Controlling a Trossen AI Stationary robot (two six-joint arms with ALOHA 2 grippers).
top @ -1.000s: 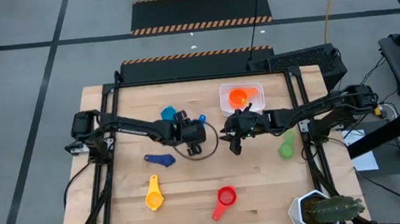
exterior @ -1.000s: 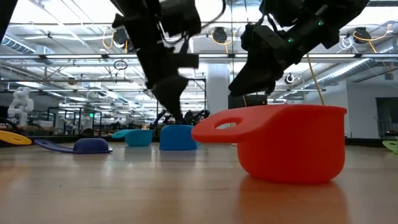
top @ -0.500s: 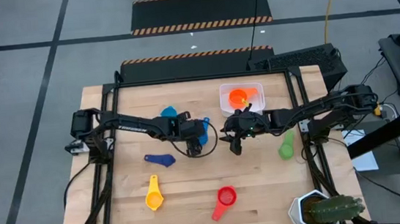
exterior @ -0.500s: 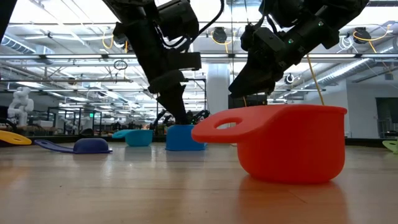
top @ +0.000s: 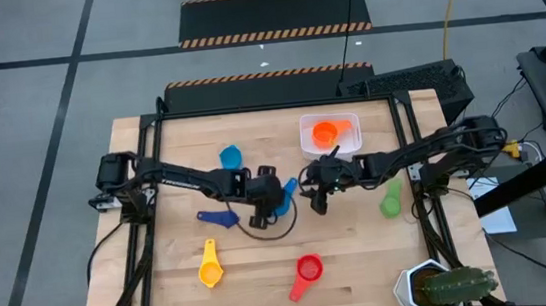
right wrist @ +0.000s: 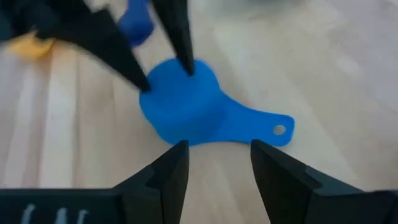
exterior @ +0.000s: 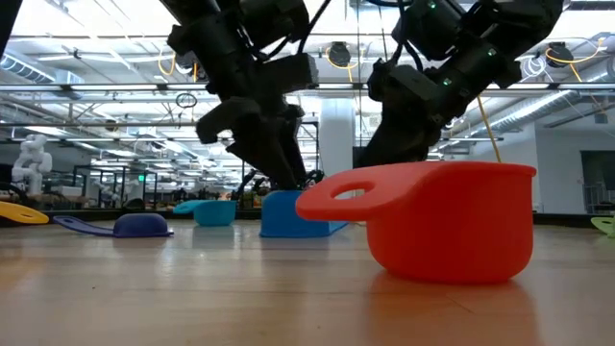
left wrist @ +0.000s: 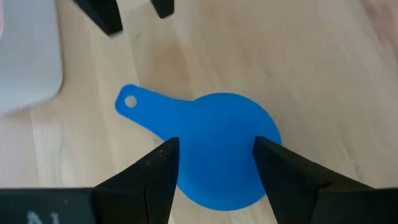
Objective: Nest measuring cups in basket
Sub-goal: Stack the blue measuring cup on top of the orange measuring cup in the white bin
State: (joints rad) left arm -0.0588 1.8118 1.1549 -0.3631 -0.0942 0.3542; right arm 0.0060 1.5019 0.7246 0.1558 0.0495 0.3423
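Left jaws: the left gripper (top: 276,201) stands near the middle of the tabletop, its two fingers (left wrist: 152,174) set on either side of the blue cup (left wrist: 217,146), not gripping it.
Blue cup: upside down on the wood, its flat handle with a small hole lying on the board; in the low view it sits on the tabletop (exterior: 288,298) under the left arm.
Right jaws: the right gripper (top: 318,197) hangs just at 3 o'clock of the blue cup, jaws open and empty, its fingers (right wrist: 168,177) pointing at the cup's handle side, not touching it.
Basket: the white basket (top: 306,142) sits at about 1 o'clock from the centre, near the far edge, with the orange cup (top: 326,133) inside it.
Light blue cup (top: 230,157): at 11 o'clock of the left gripper, on the wood.
Navy cup (top: 218,218): at 9 o'clock of the left gripper, bowl down.
Yellow cup (top: 210,267): at 7 o'clock, towards the near left.
Red cup (top: 308,271): at 6 o'clock, near the front edge; it fills the low view's foreground, bowl up.
Green cup (top: 391,200): at 3 o'clock, beyond the right gripper by the right edge.
Cactus pot (top: 437,288): at the near right corner.
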